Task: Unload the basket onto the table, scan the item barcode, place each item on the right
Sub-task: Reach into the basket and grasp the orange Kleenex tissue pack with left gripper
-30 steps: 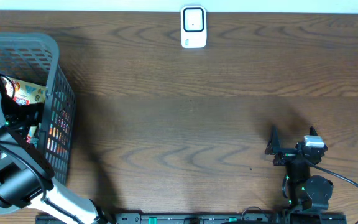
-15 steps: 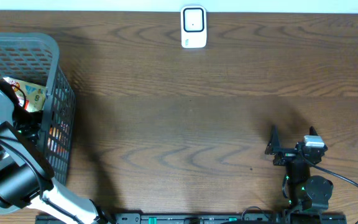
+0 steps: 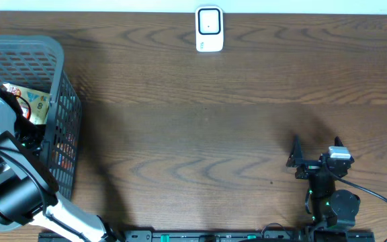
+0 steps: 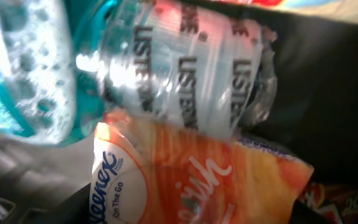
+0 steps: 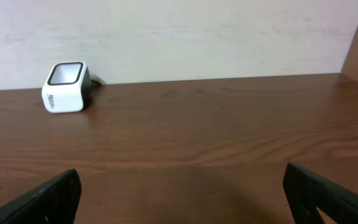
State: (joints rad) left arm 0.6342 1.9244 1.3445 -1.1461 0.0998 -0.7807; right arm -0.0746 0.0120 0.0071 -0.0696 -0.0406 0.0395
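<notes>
The left arm (image 3: pixel 12 195) is in the basket (image 3: pixel 62 87) at 9 o'clock, over a Listerine bottle (image 4: pixel 185 68) and Kleenex pack (image 4: pixel 185 180); its fingers' opening cannot be determined. The right fingers (image 5: pixel 48 199), at 5 o'clock, stand wide apart and empty. The scanner (image 3: pixel 209 29) sits at 12 o'clock on the bench (image 3: pixel 193 134).

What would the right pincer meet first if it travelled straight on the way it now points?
Nothing on the brown wooden table: the right pincer points at the pale wall, and the white box-shaped scanner sits well left of that line. The way looks free.
</notes>
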